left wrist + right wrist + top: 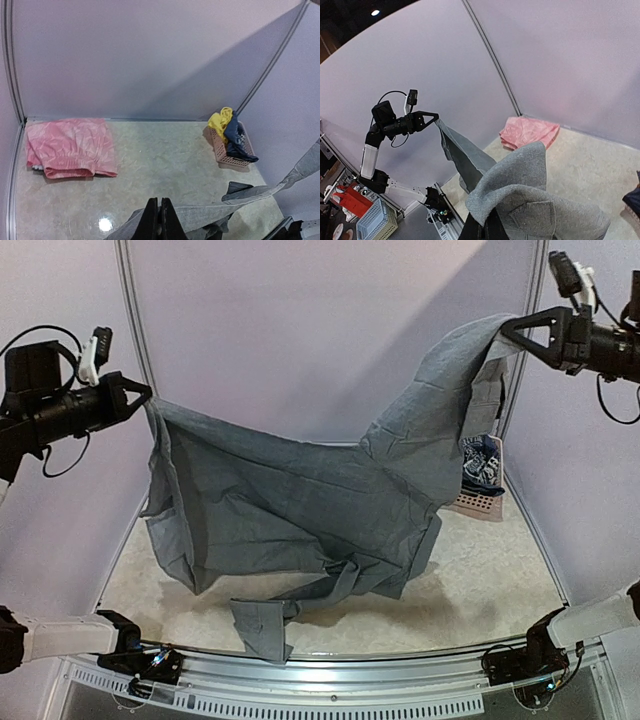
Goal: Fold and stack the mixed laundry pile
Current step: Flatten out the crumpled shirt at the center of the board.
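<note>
Grey shirt (pixel 300 500) hangs stretched between left claw (pixel 148 395) and right claw (pixel 503 328), both pinching its edges; hem possibly touching counter (pixel 480 580).

Grey shirt (pixel 530 200) strung between right hand (pixel 482 230), left hand (pixel 435 118) (both clamped), pink cloth (pixel 527 132) beyond

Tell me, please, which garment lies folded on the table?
The pink garment, flat by the back wall. The grey shirt hangs in the air, and the yellow piece and navy piece sit bunched in the basket.
</note>
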`<state>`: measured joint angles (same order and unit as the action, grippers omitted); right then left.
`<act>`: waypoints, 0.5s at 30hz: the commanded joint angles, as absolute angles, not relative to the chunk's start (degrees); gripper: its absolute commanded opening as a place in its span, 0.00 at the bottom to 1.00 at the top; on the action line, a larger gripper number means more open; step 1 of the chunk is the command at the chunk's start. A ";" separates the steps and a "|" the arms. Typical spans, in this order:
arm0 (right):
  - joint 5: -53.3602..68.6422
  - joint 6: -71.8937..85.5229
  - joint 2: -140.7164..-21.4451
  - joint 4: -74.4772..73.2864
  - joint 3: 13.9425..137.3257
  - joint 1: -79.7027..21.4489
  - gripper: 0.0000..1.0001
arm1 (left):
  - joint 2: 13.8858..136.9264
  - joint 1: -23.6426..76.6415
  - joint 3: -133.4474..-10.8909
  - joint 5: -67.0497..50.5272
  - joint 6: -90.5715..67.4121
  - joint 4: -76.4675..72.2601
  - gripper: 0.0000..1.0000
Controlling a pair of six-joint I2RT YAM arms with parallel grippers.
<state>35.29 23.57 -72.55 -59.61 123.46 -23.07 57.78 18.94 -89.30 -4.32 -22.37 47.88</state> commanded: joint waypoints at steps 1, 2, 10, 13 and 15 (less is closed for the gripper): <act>35.97 20.57 -68.29 -53.95 129.60 -22.72 0.00 | 55.77 18.34 -94.86 -11.83 -19.96 44.66 0.00; 35.95 20.01 -68.22 -53.61 131.29 -22.76 0.00 | 55.92 18.30 -96.33 -13.20 -19.56 44.65 0.00; 31.16 15.34 -68.70 -47.49 140.44 -22.76 0.00 | 59.63 18.35 -109.29 -21.03 -17.68 46.92 0.00; 27.32 12.71 -68.06 -44.42 140.45 -22.71 0.00 | 61.26 18.36 -113.90 -22.75 -17.96 49.30 0.00; 24.89 10.38 -68.48 -44.15 140.26 -22.71 0.00 | 62.61 18.30 -115.11 -22.23 -17.97 51.30 0.00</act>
<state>31.38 15.20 -67.18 -47.59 140.73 -23.07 59.79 18.94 -112.46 -19.92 -18.74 46.81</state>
